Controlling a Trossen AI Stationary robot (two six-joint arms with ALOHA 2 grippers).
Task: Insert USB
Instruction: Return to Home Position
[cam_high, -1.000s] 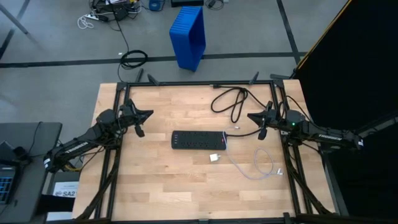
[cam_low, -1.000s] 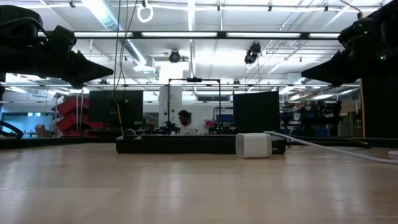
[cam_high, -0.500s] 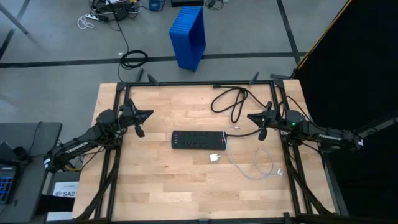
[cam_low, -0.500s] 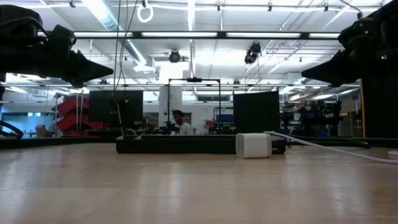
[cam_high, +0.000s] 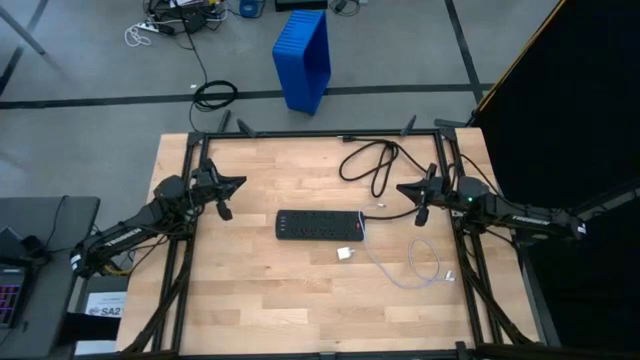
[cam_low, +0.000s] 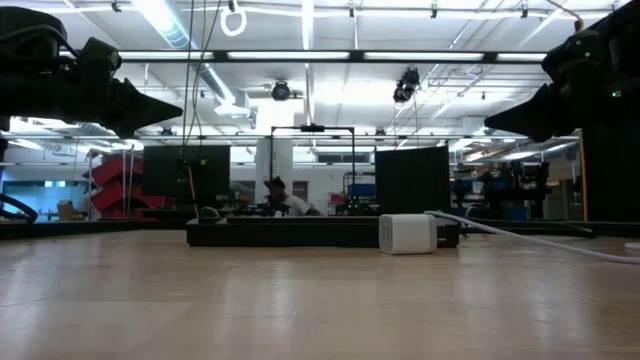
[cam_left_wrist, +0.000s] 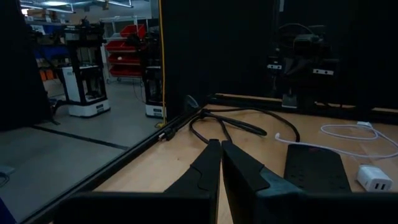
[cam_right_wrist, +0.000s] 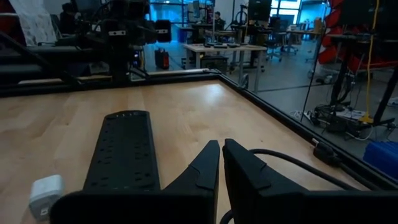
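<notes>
Left end effector (cam_left_wrist: 219, 147) and right end effector (cam_right_wrist: 221, 145), pinched empty beside opposite worktop (cam_high: 250, 285) edges: settle slowly, clear of USB (cam_high: 386, 270).

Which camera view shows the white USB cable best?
The high view: the USB cable shows whole, loop included, beside the power strip. The left wrist view catches a far stretch, the low view only an edge-on streak, the right wrist view none.

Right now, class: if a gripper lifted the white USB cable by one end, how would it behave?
The USB cable would probably hang limp: it is thin and lies loosely looped on the table. It likely weighs little, being far thinner than the black cord. Pushed, it would probably buckle rather than slide whole.
</notes>
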